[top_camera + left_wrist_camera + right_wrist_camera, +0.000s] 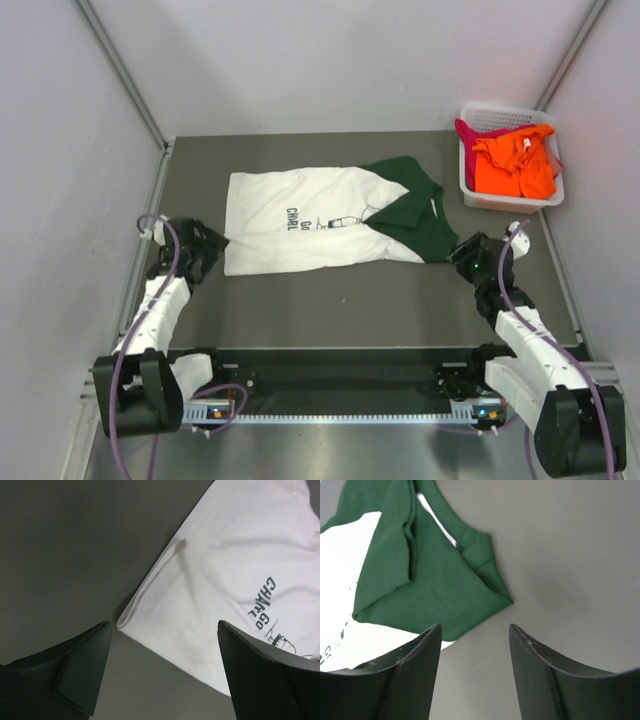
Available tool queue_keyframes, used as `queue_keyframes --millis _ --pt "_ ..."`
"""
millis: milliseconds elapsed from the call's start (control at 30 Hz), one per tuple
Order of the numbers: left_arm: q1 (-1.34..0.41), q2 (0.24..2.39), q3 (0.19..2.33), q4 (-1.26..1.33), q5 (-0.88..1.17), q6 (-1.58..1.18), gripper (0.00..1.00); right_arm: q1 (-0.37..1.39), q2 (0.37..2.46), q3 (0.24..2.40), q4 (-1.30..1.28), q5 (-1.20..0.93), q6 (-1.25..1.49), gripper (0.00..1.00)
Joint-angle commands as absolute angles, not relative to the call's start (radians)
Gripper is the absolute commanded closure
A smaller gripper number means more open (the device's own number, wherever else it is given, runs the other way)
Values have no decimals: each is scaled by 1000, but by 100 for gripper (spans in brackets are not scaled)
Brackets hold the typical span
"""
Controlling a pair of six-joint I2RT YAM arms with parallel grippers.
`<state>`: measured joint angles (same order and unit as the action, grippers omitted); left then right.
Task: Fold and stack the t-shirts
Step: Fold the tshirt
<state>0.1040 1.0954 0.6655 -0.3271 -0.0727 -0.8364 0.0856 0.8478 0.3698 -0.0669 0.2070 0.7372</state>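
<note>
Finds white cloth t-shirt with dark green sleeves (320,225) flat mid-table, long axis nine-to-three. Flanks it: left gripper (205,248) at nine, wide, empty; right gripper (468,256) at three, parted, empty, equally near.

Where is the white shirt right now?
In the top view the white shirt lies flat mid-table, between the left gripper and the right gripper; the basket stands at the back right.
</note>
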Motion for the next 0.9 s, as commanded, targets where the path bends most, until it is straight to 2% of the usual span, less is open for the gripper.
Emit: queue_keyframes --millis 0,233,633,700,733,800,867 --pt "109 1030 591 -298 -35 -880 11 104 867 321 75 187 868 44" --pt "110 1000 555 -307 -5 -897 14 123 1073 310 195 186 977 53" --pt "110 1015 546 -328 -20 -920 16 137 1296 340 319 282 1121 54" --pt "110 1015 543 -328 -18 -919 16 138 1316 353 321 296 1112 60" --pt "110 1014 545 -327 -15 -916 16 137 1333 366 321 313 1103 69" --pt "107 1016 540 -334 -9 -910 16 137 1353 397 307 319 1036 75" --pt "107 1014 538 -344 -5 -901 16 135 1382 472 241 322 996 94"
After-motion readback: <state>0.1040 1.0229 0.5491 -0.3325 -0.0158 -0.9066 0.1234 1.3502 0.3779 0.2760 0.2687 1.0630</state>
